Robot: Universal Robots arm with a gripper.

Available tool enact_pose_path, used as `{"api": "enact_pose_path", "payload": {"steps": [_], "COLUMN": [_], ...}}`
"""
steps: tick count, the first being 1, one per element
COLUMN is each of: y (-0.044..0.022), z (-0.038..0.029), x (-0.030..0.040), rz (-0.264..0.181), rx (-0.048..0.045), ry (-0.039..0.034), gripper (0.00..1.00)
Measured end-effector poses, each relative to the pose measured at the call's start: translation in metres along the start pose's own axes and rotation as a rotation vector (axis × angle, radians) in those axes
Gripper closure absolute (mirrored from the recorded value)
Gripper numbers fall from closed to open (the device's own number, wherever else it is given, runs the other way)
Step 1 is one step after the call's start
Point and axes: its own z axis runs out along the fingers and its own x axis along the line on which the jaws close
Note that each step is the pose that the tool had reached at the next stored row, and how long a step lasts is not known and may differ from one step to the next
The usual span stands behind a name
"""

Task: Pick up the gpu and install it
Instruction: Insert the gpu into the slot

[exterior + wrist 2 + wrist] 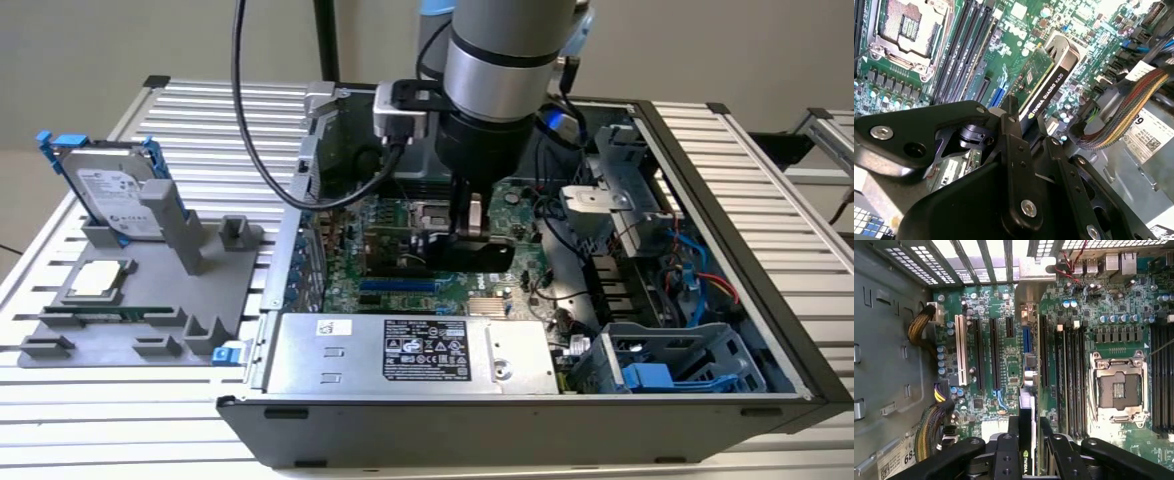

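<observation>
The gpu (481, 258) is inside the open computer case (747, 230), standing on edge over the green motherboard (387, 270). My gripper (467, 235) is shut on its upper edge. In the second wrist view the gpu (1046, 82) shows its green card, black cooler and silver far end, with the gripper (1026, 122) clamped on the near end. In the first wrist view the gpu (1026, 410) appears edge-on between the fingers (1014, 427) of the gripper (1030, 427), in line with the expansion slots (994, 355). Whether its lower edge sits in a slot is hidden.
A processor socket (1119, 385) and memory slots (1074, 375) lie beside the card. Bundled cables (1124, 115) run along the case wall. A silver power supply (414, 355) fills the front of the case. A grey fixture (147, 290) outside holds a blue-framed hard drive (114, 190).
</observation>
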Motion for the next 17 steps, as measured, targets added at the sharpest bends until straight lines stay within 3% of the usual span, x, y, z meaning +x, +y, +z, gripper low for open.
{"api": "enact_pose_path", "payload": {"steps": [17], "y": [0.0272], "z": [0.0064], "x": [0.0023], "rz": [-0.001], "rx": [0.0], "ry": [-0.0001], "gripper": [1.0]}}
